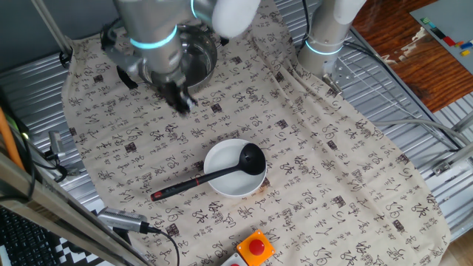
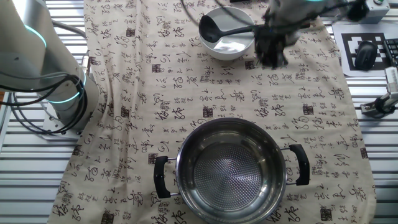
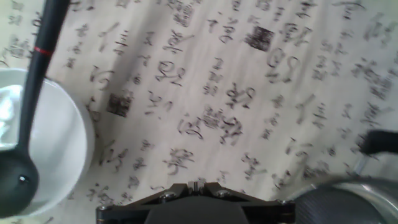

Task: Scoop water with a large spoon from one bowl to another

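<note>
Above the cloth (image 1: 310, 170), the tool (image 1: 181, 100) hangs blurred, grip state unclear, ladle (image 1: 222, 171) resting in white bowl (image 1: 229, 186)

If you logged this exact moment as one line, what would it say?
gripper: over cloth, holding nothing, jaw state unclear | large spoon: cup resting in white bowl | steel pot: looks empty | scooping: not begun

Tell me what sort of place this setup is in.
Probably a robotics lab bench, not a kitchen. The table is ribbed metal under a calligraphy-print cloth, a red emergency-stop button sits at its edge, and a printed marker tag lies beside the cloth.
</note>
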Controlling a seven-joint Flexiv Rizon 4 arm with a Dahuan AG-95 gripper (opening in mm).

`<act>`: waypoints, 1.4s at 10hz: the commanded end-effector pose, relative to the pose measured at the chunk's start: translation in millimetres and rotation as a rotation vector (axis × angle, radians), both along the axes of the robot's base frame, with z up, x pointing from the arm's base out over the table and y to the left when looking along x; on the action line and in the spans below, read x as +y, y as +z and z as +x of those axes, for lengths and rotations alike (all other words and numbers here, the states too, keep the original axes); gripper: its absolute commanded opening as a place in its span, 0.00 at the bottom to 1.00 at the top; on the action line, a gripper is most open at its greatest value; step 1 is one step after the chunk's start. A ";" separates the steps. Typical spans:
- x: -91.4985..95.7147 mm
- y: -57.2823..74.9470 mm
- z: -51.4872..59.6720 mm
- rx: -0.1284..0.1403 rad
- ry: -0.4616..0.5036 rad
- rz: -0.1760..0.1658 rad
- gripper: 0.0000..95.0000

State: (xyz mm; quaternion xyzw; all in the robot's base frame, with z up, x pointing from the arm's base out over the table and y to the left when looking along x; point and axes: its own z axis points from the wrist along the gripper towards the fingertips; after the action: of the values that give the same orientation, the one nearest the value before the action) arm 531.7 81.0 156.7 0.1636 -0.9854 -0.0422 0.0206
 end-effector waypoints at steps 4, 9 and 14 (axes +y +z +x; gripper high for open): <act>24.9 2.3 5.7 0.008 -0.007 -0.049 0.00; 26.9 2.1 6.8 0.035 -0.041 -0.027 0.20; 85.1 -4.2 18.7 0.044 -0.146 0.008 0.60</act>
State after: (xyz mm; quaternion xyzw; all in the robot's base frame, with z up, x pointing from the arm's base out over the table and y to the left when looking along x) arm 548.8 157.3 152.9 0.1260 -0.9886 -0.0707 0.0414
